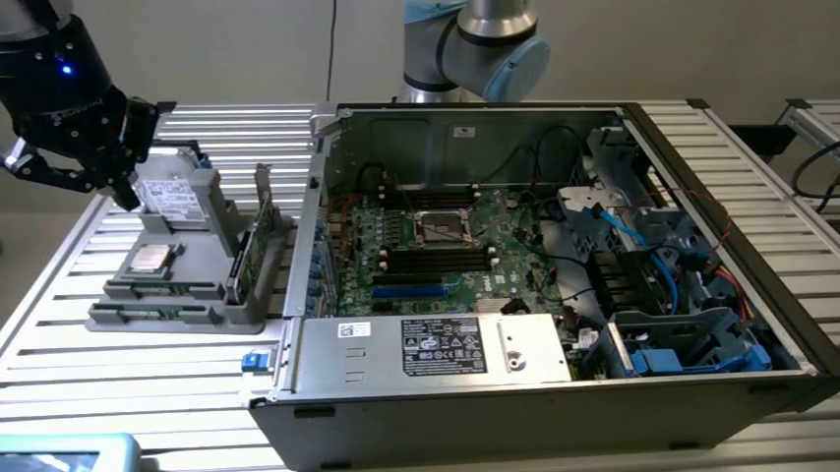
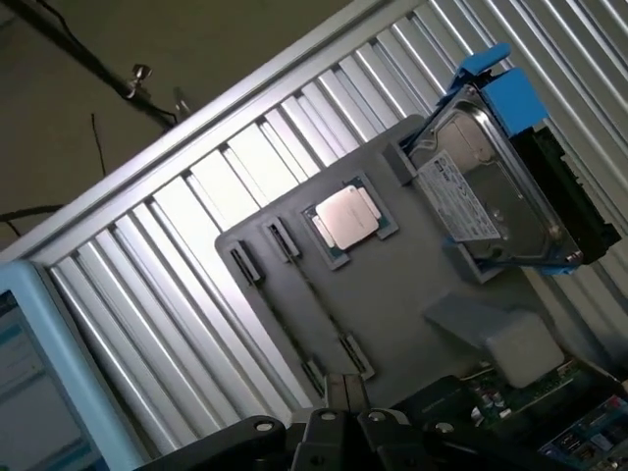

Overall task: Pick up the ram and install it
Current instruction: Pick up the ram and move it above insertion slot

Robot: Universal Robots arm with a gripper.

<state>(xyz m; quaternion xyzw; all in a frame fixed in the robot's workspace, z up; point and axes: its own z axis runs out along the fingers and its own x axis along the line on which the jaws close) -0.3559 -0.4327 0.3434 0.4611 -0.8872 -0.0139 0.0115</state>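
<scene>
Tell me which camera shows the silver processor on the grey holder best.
The wrist view. There the processor faces the camera nearly flat on, its silver lid and green rim plain, seated in the grey holder. The exterior view shows the processor as a small silver square seen at a slant, at that view's left.

No text legible in either view. Labels noted:

- Dark rectangular label (image 1: pixel 444 346) with pale print and small logos, on the silver metal power-supply box (image 1: pixel 329 369) at the near side of the open black computer case (image 1: pixel 525 423). Print too fine to read.
- Small white sticker (image 1: pixel 354 329) on the same box, toward the exterior view's left of the dark label. Unreadable.
- White sticker (image 1: pixel 466 129) on the case's far inner wall. Unreadable.
- White printed label (image 2: pixel 469 201) on the silver hard drive in a blue plastic frame (image 2: pixel 515 196). Lines of print, none decipherable.
</scene>
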